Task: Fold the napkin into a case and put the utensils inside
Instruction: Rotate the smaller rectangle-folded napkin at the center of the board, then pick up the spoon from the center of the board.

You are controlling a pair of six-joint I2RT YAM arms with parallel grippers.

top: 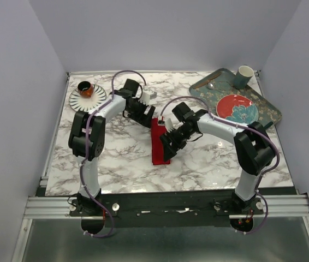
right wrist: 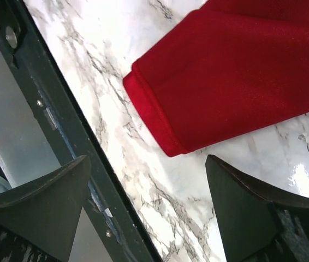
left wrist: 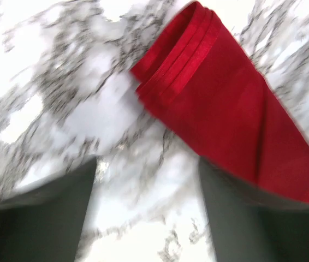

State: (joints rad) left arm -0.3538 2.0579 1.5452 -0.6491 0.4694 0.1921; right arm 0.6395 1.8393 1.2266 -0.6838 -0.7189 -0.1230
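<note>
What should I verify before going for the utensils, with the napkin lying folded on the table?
1. The napkin is a narrow folded strip, flat on the table: ok.
2. The left gripper is open and empty: ok.
3. The right gripper is open and empty: ok.
4. The strip has an open pocket: cannot tell; only layered edges show at one end.
5. Utensils located: what looks like the spoon lies on the tray, ok; the fork, cannot tell.

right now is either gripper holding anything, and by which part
Nothing is held. The left gripper and the right gripper both stand open with empty gaps; the folded red napkin lies beyond them, ungripped.
</note>
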